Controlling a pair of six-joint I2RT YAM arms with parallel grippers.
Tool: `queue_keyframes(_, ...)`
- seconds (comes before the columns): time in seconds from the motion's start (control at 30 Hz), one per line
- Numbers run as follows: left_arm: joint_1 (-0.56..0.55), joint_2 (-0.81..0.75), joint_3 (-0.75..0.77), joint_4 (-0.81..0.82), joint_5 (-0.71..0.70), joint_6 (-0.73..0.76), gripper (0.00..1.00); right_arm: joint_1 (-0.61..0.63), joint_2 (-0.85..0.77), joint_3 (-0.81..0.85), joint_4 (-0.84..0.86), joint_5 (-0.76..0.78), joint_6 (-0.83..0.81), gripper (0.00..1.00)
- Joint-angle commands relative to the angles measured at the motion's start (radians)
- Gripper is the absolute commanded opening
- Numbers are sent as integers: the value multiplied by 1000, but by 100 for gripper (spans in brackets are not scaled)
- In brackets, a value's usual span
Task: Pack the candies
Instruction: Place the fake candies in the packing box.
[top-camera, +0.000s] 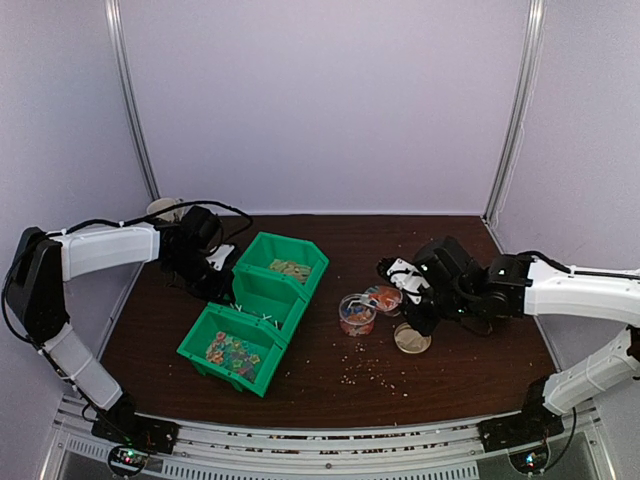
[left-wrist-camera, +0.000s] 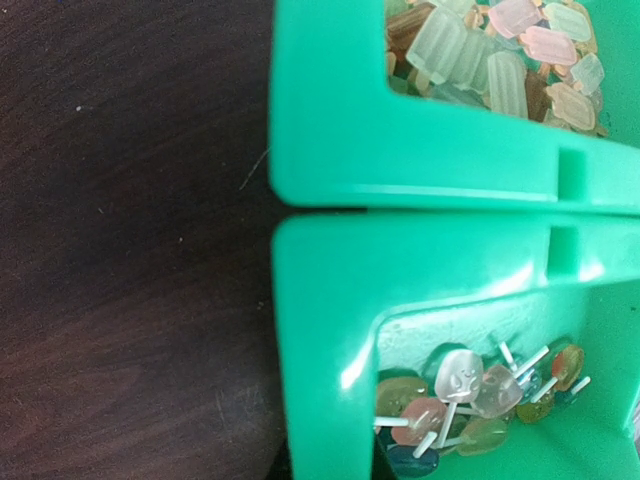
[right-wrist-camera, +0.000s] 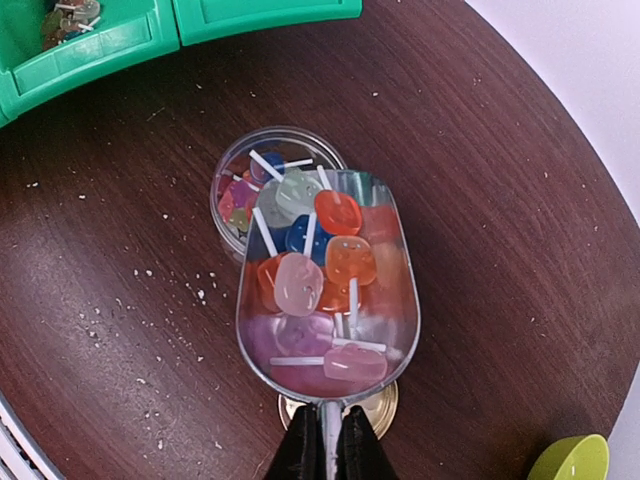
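Observation:
The candies are small coloured lollipops. A clear plastic scoop (right-wrist-camera: 330, 290) is heaped with orange, pink, blue and purple ones (right-wrist-camera: 345, 260). My right gripper (right-wrist-camera: 327, 452) is shut on the scoop's handle, with the scoop's tip over a clear round jar (right-wrist-camera: 232, 175) that holds more candies. In the top view the scoop (top-camera: 383, 297) sits beside the jar (top-camera: 357, 314), ahead of the right gripper (top-camera: 410, 300). My left gripper (top-camera: 218, 283) is at the left wall of the middle green bin (left-wrist-camera: 330, 330). That wall runs straight into its jaws, whose fingers barely show. Candies (left-wrist-camera: 470, 395) lie inside this bin.
Three green bins (top-camera: 258, 300) stand in a diagonal row; the far one holds pale sweets (left-wrist-camera: 500, 50), the near one mixed sweets (top-camera: 232, 352). A gold lid (right-wrist-camera: 385, 412) lies under the scoop's handle. A yellow-green cup (right-wrist-camera: 570, 460) sits to the right. Pale crumbs (top-camera: 365, 372) dot the table.

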Motion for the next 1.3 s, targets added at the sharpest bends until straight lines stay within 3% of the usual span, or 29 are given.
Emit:
queue_keyframes(0.0, 5, -37, 51, 66, 48, -16, 0, 7, 22, 73, -63, 40, -1, 0)
queue_keyframes(0.63, 6, -38, 53, 67, 48, -16, 0, 67, 99, 161, -219, 83, -35, 0)
queue_keyframes(1.0, 6, -39, 53, 63, 41, -15, 0, 109, 155, 284, -404, 165, -28, 0)
queue_keyframes(1.27, 6, -37, 54, 59, 28, -13, 0, 114, 198, 333, -408, 204, -23, 0)
